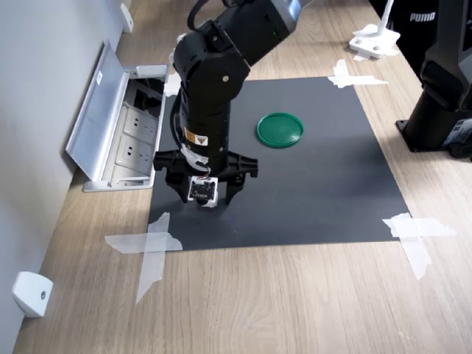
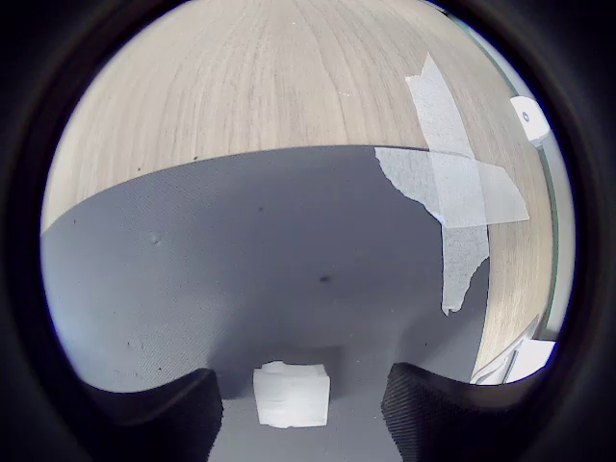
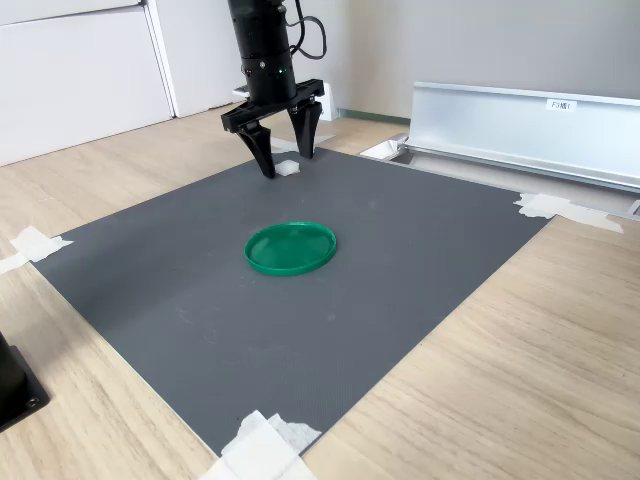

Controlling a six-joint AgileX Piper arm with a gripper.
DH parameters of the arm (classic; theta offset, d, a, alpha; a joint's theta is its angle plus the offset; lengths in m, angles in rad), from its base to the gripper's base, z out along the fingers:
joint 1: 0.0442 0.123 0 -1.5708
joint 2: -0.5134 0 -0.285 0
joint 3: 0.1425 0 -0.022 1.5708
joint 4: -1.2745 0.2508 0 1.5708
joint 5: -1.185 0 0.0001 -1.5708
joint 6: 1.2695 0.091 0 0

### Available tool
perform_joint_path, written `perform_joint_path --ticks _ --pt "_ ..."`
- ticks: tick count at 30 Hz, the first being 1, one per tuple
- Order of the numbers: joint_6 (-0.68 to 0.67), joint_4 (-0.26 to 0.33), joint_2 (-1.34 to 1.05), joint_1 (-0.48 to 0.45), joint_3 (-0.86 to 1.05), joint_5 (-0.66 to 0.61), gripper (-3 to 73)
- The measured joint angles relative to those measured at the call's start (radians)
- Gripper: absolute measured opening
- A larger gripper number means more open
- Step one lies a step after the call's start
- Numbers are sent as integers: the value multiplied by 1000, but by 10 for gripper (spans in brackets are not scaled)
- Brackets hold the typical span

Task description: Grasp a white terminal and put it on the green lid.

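With its jaws spread and nothing yet gripped, the gripper [image 3: 285,165] straddles the white terminal [image 2: 291,394], which lies on the black mat [image 3: 400,270] well apart from the empty green lid [image 3: 290,247], so grasp, carry and placement all remain.

I log colours only. Mat [image 1: 310,184]: matte dark grey, faintly speckled in the wrist view. Bench [image 1: 280,302]: pale wood grain. Green lid [image 3: 290,248]: solid dark green. White terminal [image 2: 291,393]: plain white. Hand [image 3: 283,152]: black. Tape strips [image 2: 452,183]: translucent white. Socket box lid [image 1: 92,110]: silver-grey.
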Motion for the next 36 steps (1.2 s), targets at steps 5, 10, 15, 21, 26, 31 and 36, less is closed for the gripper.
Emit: perform_joint_path --ticks 5,10,15,21,26,31,36 --pt "4 0 4 0 0 -1 674" --pt "8 1 13 0 0 -12 606" --pt "11 4 14 0 0 -27 432" --pt "11 9 14 0 0 -25 272" --pt "10 22 -38 0 0 -14 272" --pt "39 23 -194 -3 19 -65 272" --pt "74 38 -358 -54 134 -80 272"
